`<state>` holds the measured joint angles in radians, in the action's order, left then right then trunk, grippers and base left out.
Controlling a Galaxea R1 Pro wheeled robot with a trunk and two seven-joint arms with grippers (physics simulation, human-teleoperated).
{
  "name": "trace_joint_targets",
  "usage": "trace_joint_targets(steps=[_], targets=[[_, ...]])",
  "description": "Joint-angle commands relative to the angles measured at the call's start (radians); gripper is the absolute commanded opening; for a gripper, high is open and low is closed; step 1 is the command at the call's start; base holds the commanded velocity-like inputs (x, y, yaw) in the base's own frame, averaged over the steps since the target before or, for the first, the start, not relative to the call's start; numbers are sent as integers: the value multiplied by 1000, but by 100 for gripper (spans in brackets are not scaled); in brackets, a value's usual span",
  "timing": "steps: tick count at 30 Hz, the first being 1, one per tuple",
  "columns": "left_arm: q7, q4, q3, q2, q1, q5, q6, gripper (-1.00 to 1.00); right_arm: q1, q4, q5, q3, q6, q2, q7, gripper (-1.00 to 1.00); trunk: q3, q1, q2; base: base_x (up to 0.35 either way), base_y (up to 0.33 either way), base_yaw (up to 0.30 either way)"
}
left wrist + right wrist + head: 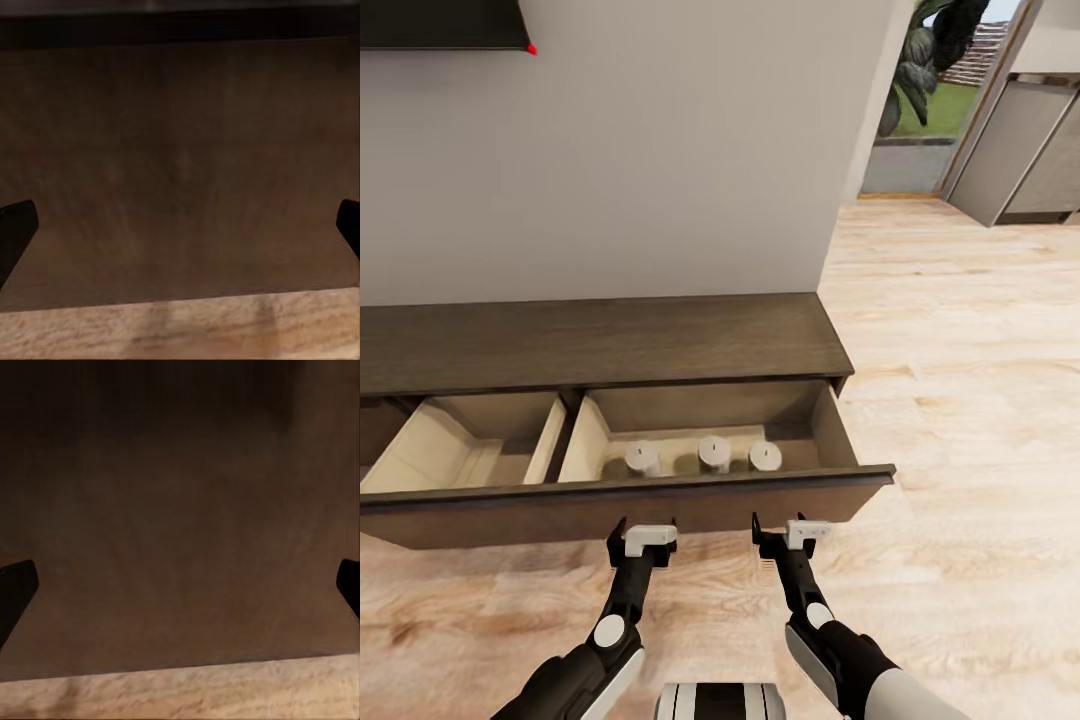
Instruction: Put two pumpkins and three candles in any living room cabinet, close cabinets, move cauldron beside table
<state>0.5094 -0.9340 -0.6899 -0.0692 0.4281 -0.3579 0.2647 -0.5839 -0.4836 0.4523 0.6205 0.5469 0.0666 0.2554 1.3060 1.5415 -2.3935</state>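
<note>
Left gripper (642, 527): jaws spread wide — empty, facing drawer front (660, 508).
Right gripper (792, 529): jaws spread wide — empty, same front.

Place: I read this as a home living room.
Floor: pale wood-plank floor (960, 420) running through to the next room.
Furniture: a long low dark-brown cabinet (600, 345) against a plain grey wall (660, 150), its drawer (660, 505) pulled out.
Wall fitting: a dark panel (440, 25), possibly a television.
Beyond: a leafy plant (935, 45) by an opening, and grey kitchen units (1025, 150).
</note>
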Motion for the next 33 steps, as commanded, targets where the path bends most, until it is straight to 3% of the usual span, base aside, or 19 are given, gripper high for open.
trace_joint_targets(steps=[1, 33], targets=[[6, 0, -6, -1, 1, -10, 7, 100, -1, 0, 5, 8, 4, -1, 8, 100, 1, 0, 0, 280, 0, 0], [7, 0, 1, -3, 1, -12, 7, 100, -1, 0, 5, 8, 4, -1, 8, 100, 1, 0, 0, 241, 0, 0]])
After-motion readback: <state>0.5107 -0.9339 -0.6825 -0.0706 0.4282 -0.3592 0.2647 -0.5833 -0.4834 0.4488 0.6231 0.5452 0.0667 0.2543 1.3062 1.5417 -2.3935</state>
